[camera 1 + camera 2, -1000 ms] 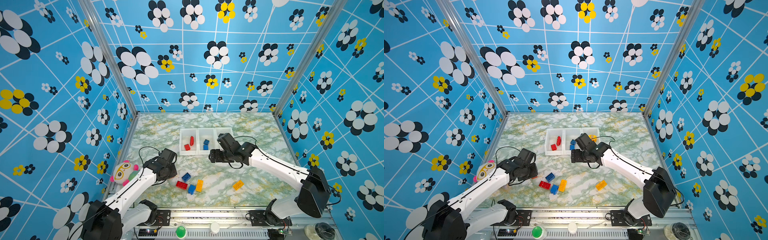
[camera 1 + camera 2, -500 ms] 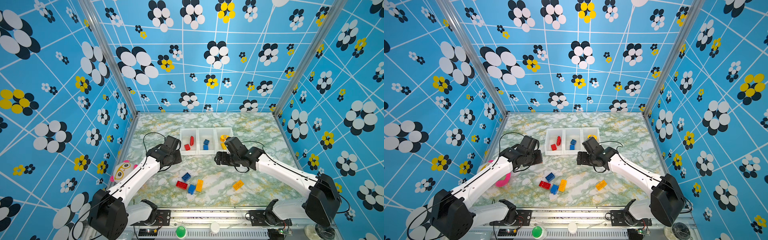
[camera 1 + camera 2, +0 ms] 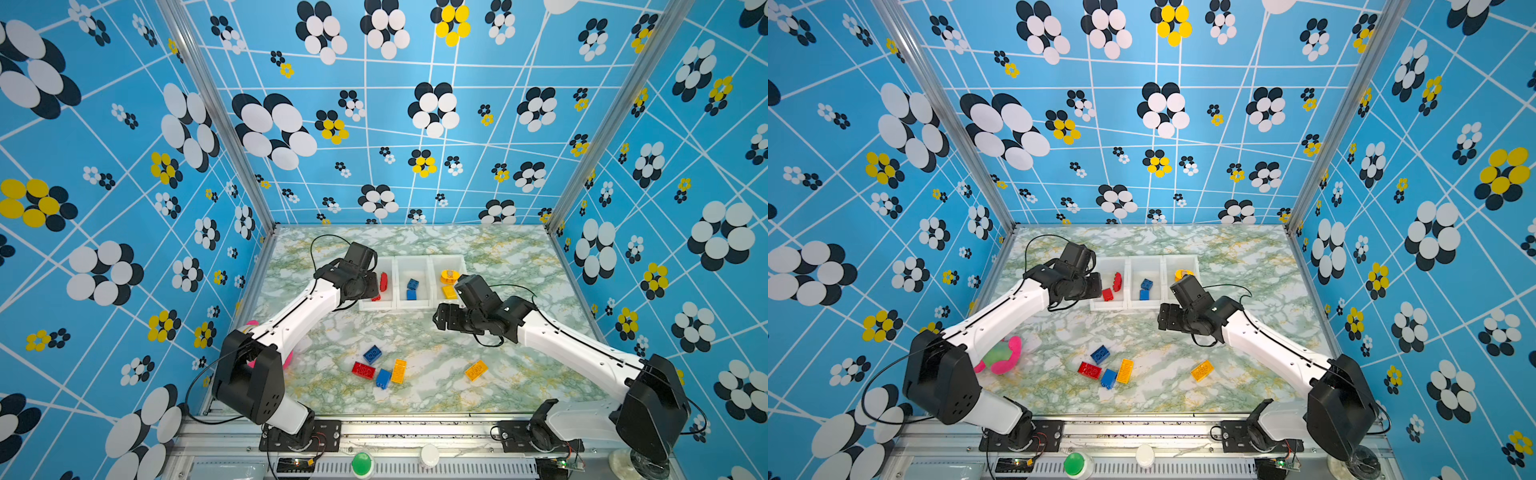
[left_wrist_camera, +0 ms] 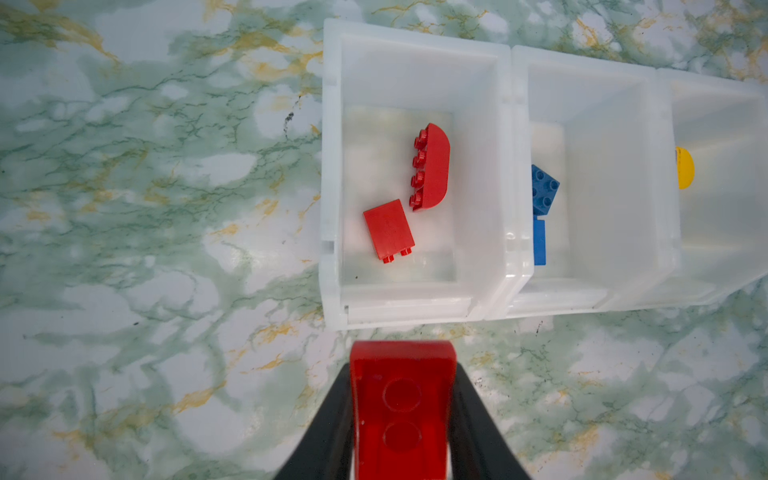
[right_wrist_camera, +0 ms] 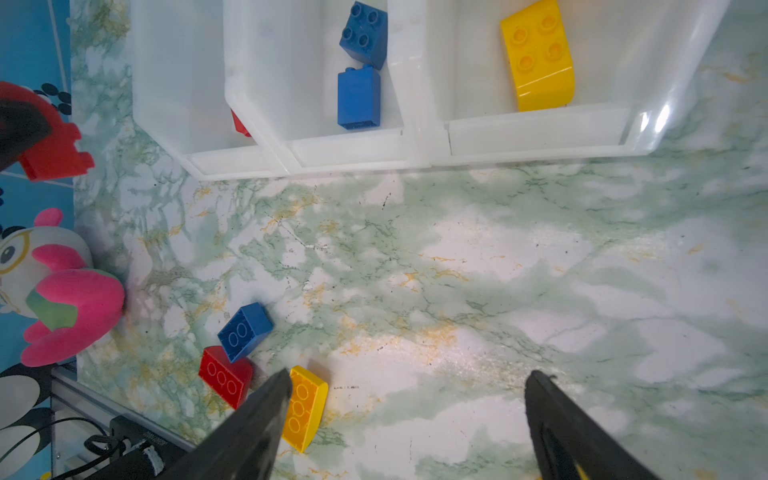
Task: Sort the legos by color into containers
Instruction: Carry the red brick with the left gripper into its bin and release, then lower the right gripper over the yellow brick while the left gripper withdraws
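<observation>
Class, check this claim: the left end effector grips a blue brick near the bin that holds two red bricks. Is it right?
Not quite: the gripped brick is red, not blue. The left wrist view shows the left end effector shut on a red brick near the bin that holds two red bricks.

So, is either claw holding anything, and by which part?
The left gripper pinches a red brick by its two sides; the right gripper is open, empty.
</observation>
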Controlling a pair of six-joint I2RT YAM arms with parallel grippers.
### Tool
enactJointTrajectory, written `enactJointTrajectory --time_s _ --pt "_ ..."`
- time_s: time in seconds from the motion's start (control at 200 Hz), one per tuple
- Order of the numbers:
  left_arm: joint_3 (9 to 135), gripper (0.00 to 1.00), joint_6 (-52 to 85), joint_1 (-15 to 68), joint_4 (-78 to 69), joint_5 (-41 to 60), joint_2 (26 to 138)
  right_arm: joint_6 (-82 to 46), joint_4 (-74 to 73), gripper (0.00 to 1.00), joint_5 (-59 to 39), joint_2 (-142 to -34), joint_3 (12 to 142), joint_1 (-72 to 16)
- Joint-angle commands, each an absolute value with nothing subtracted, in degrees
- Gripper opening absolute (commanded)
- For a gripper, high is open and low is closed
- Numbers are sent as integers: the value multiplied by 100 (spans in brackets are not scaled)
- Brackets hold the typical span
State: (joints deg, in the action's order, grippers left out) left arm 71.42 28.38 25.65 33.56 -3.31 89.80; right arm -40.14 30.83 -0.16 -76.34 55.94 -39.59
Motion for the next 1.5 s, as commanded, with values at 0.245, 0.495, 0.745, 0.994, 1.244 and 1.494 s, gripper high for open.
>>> enactJointTrajectory --time_s 0.245,0.495,0.745,0.994,1.244,1.494 --pt "8388 29 2203 2567 3243 -419 10362 -4083 3193 91 44 -7428 5493 -3832" --pt "9141 30 1920 2531 3372 -643 11184 -4087 3195 91 44 -7350 5392 -3777" --pt "9465 31 1881 2452 3583 -955 11668 -4078 3253 91 60 -7243 5335 -3734" --pt "9374 38 1936 2408 3546 -1030 11760 -4087 3253 92 51 -7199 5289 -3717" --pt "9174 55 2012 2408 3351 -892 11555 -4118 3279 92 57 -7177 5289 -3717" --pt "8798 62 2161 2426 3057 -651 11105 -4175 3409 92 104 -7119 5319 -3717"
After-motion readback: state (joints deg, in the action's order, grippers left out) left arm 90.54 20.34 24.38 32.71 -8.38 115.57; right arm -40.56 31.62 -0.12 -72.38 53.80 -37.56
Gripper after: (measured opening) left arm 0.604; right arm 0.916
